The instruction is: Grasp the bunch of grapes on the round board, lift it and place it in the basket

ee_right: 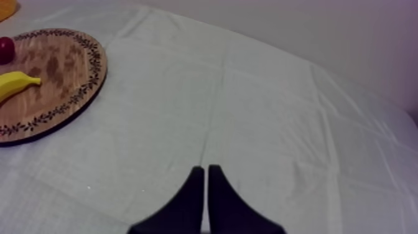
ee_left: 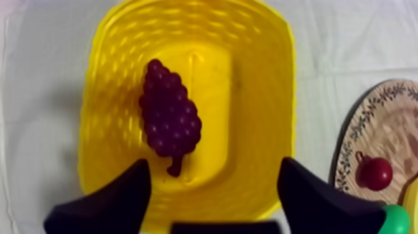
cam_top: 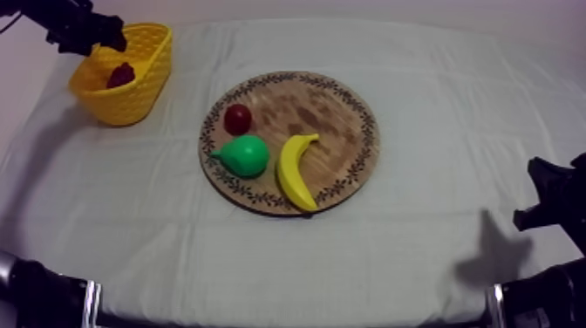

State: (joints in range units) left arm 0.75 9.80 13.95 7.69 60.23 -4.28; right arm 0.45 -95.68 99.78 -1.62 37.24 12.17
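One bunch of grapes point(ee_left: 169, 115) in one yellow basket point(ee_left: 264, 93).

Prob. robotics lab / test bench, staged tabletop rig; table point(cam_top: 436, 113) under grey-white cloth point(cam_top: 419, 235) fills ctr of frame; plain pale backdrop point(cam_top: 349, 9) along top edge; black left arm point(cam_top: 74, 26) at upper left, right arm point(cam_top: 554, 196) at right edge. Props are toys, laid out neatly: banana point(cam_top: 295, 170), pear point(cam_top: 247, 155), small red fruit point(cam_top: 237, 118) on round wooden board point(cam_top: 340, 113) mid-frame; yellow basket point(cam_top: 144, 83) at upper left w/ bunch of grapes point(cam_top: 120, 75) inside; flat, even indoor light.
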